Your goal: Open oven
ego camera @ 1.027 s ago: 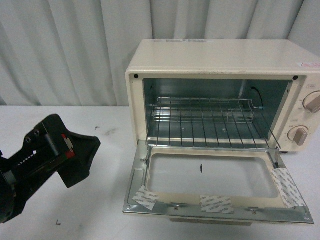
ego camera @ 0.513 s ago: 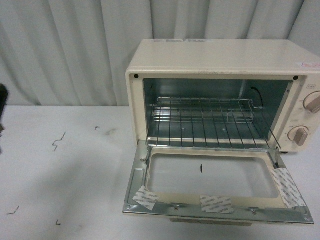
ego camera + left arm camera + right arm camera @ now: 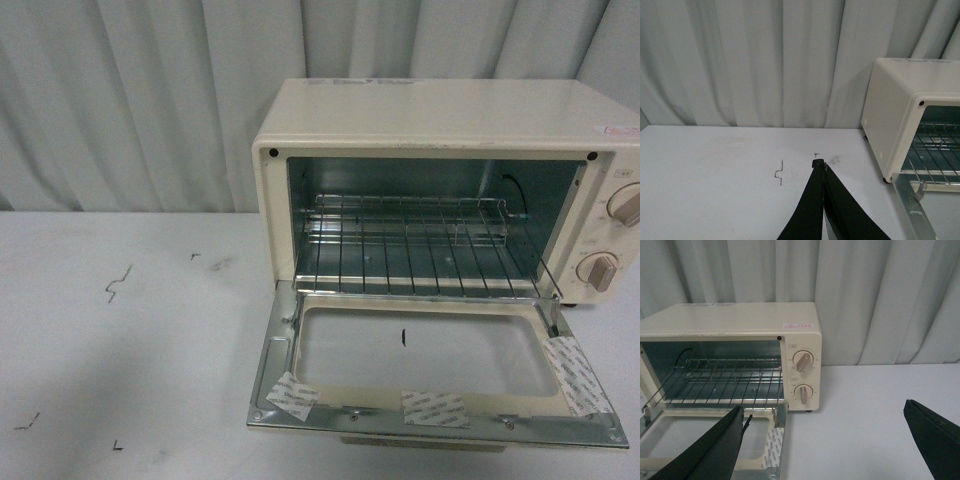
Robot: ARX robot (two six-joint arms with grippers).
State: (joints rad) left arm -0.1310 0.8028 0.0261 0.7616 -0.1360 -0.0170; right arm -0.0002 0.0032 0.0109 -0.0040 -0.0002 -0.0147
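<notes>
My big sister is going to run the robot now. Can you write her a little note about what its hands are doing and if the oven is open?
Left end effector: fingers together, shut, holding nothing, over the bare table beside the oven.
Right end effector: fingers wide apart, open, empty, in front of the oven near the two knobs.
Oven: its door is dropped all the way down and lies flat. The wire rack inside is in plain sight, with nothing on it.
Done: the oven is open.
Left: nothing more for this job. Neither arm shows in the front view.
</notes>
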